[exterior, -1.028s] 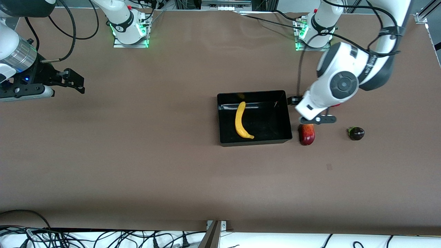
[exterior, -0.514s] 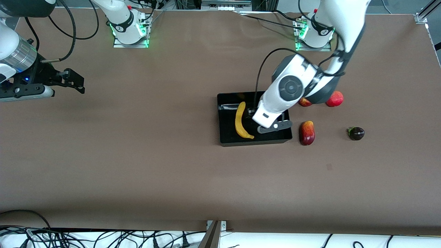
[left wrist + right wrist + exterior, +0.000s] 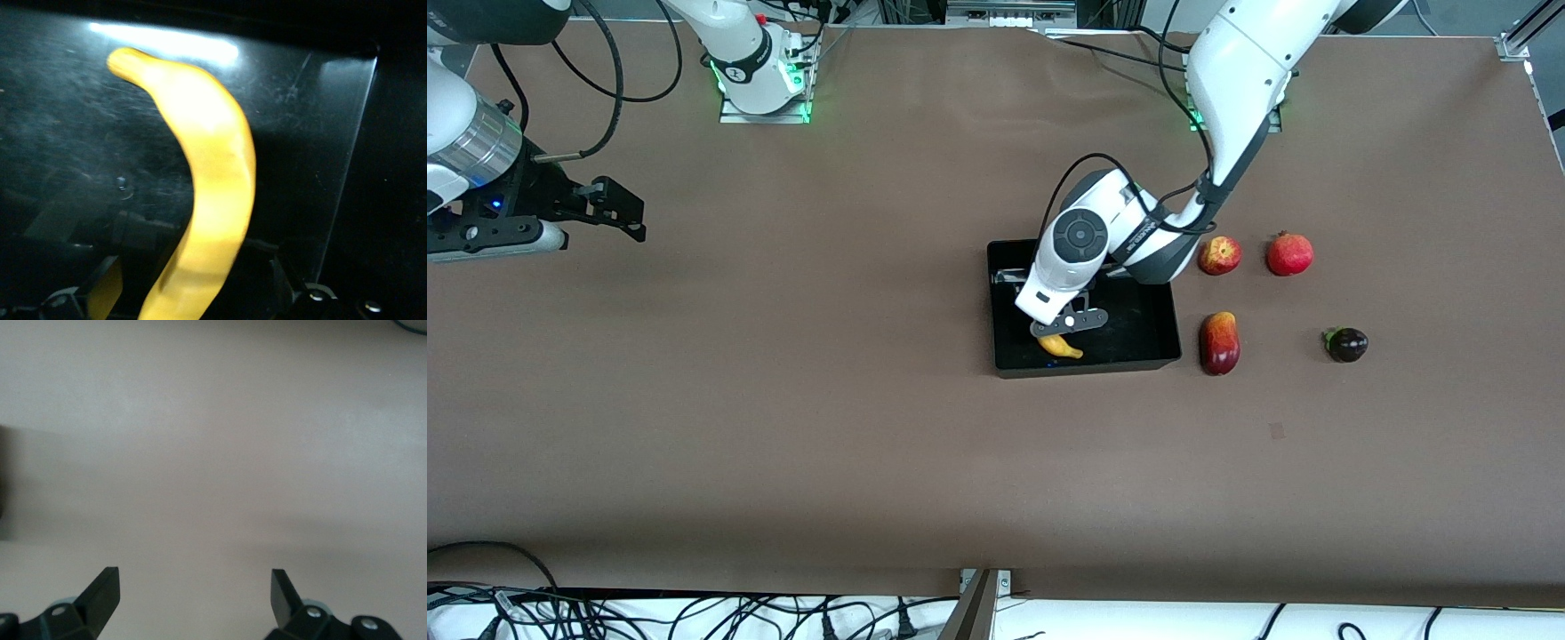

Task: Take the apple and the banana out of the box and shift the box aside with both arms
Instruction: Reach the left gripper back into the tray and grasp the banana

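The yellow banana (image 3: 1060,346) lies in the black box (image 3: 1086,366), mostly covered by the left arm's hand. My left gripper (image 3: 1059,332) is low inside the box and open. In the left wrist view the banana (image 3: 217,180) runs between its dark fingers (image 3: 101,292) on the glossy box floor (image 3: 60,133), with a gap on each side. The red apple (image 3: 1219,255) sits on the table just outside the box, toward the left arm's end. My right gripper (image 3: 618,210) waits open above the table at the right arm's end, with bare table under it (image 3: 193,587).
A round red pomegranate (image 3: 1290,253) sits beside the apple. A long red and yellow fruit (image 3: 1219,343) and a small dark purple one (image 3: 1346,344) lie nearer the front camera. Cables run along the table's front edge.
The left arm has swung from above the long red fruit across into the box and come down over the banana, which uncovered the apple and pomegranate. The right arm has not moved.
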Action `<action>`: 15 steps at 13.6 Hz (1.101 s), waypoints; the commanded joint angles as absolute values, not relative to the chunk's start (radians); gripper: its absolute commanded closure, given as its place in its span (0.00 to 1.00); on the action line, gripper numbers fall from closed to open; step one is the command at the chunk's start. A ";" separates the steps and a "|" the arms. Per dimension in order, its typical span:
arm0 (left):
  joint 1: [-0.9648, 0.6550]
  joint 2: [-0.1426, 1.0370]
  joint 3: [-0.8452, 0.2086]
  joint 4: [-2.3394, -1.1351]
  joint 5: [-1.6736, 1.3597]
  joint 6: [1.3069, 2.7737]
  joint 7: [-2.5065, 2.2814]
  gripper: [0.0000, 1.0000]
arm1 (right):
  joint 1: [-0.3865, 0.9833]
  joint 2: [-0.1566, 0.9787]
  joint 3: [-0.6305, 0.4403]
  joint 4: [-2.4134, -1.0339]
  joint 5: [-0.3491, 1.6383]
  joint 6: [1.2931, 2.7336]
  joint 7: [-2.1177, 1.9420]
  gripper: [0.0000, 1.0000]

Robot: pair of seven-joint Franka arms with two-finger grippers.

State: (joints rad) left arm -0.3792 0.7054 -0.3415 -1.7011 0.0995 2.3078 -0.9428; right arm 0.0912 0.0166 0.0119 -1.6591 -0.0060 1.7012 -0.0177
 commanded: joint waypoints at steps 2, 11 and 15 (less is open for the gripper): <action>-0.405 0.745 -0.328 -1.684 0.124 2.332 -0.956 0.00 | 0.075 0.020 0.026 -1.644 -0.008 1.692 -0.018 0.00; -0.405 0.742 -0.328 -1.686 0.124 2.321 -0.948 1.00 | 0.075 0.020 0.026 -1.644 -0.008 1.692 -0.018 0.00; -0.399 0.697 -0.321 -1.614 0.124 2.159 -0.945 1.00 | 0.075 0.020 0.026 -1.644 -0.008 1.692 -0.018 0.00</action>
